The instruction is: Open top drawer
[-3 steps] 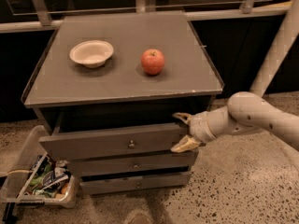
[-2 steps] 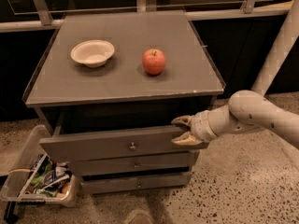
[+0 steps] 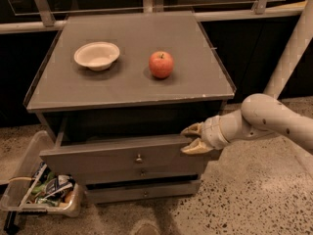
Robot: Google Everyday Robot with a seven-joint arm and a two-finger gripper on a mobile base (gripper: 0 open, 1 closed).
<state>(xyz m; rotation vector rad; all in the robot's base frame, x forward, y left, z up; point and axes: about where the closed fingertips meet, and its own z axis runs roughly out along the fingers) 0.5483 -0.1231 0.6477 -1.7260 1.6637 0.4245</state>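
Seemingly mid-pull: the end effector, closed, sits at 3 o'clock on the top drawer; next, draw toward 6 o'clock.

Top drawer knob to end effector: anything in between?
Nothing. In the camera view, only bare drawer front runs from the knob of the top drawer to the end effector, which sits at the front's upper right corner.

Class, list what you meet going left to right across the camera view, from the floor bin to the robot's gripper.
plastic bin → bowl → apple → gripper, at the right end of the top drawer.
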